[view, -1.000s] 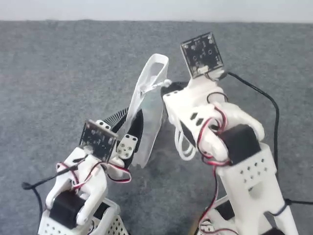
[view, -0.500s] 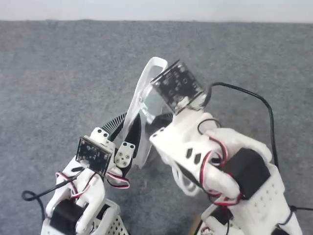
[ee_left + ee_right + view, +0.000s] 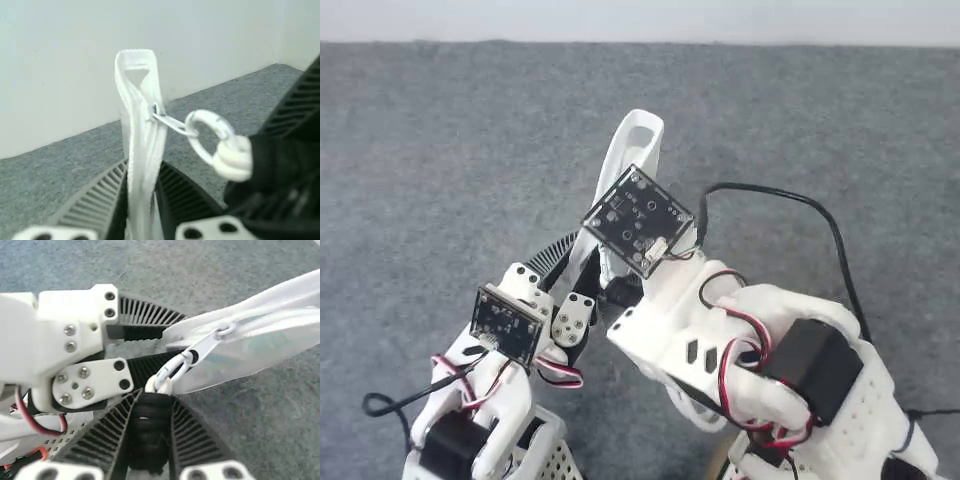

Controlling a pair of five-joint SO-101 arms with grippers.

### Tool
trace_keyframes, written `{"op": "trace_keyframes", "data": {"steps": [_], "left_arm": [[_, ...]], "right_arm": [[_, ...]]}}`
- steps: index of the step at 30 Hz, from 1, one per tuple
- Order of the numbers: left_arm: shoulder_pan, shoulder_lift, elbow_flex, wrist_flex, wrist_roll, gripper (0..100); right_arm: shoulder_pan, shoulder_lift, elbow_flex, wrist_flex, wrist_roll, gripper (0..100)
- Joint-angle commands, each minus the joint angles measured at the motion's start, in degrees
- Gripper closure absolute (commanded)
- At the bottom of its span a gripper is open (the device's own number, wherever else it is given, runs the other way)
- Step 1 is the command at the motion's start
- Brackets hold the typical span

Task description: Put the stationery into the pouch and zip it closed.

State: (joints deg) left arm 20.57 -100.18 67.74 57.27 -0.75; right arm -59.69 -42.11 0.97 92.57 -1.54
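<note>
Standing over the grey table (image 3: 430, 150), I count two arms, and between them they hold one white pouch (image 3: 638, 140) up off the surface, on edge, one end pointing away from them. The zipping step looks to be the one in hand. The left gripper (image 3: 142, 195) has its jaws pinched narrow on the near end of the pouch, the fabric sandwiched flat between the two ribbed black fingers (image 3: 95, 210). The right gripper (image 3: 150, 405) sits just beside it, jaws drawn in tight on a small white loop (image 3: 160, 385) that hangs off the pull. Whether the stationery is inside I cannot tell through the pouch wall. There is one slider (image 3: 223, 332) on the zip, seated near the far end of the pouch as the left wrist sees it, one pull tab (image 3: 200, 350) angling off it, and one ring (image 3: 210, 131) linking tab to loop, so a single chain from teeth to gripper. My guess is the next move needs the right arm to draw that chain straight along the zip line, not sideways, with the left grip firm so the pouch stays taut and the slider runs rather than dragging the fabric; which direction closes it I cannot say
</note>
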Motion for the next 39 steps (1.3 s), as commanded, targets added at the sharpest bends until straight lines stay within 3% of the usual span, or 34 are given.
{"op": "trace_keyframes", "data": {"steps": [1,6,15,22,27,37,39], "left_arm": [[-0.35,0.00,-1.01,-0.44,-0.18,99],[-0.44,0.00,-1.01,-0.44,-0.18,99],[-0.44,0.00,-1.01,-0.35,-0.18,99],[-0.44,-0.35,-1.54,-0.62,0.00,98],[-0.53,-0.44,-2.59,-0.44,1.58,85],[-0.09,-0.35,-2.33,-2.46,2.29,85],[-0.09,-0.26,-2.33,-2.46,2.29,90]], "right_arm": [[-4.79,-2.24,-2.99,1.19,0.62,99.3],[-2.59,-2.33,-3.52,0.04,0.70,99.3],[14.02,-1.54,-3.69,-11.56,-2.20,99.3],[14.11,-0.22,-2.46,-11.30,-2.46,99.3],[12.26,-0.22,-2.46,-9.80,-2.55,99.3],[8.40,-0.13,-2.46,-7.43,-2.55,99.3],[8.40,-0.31,-2.46,-7.43,-2.55,99.3]]}}
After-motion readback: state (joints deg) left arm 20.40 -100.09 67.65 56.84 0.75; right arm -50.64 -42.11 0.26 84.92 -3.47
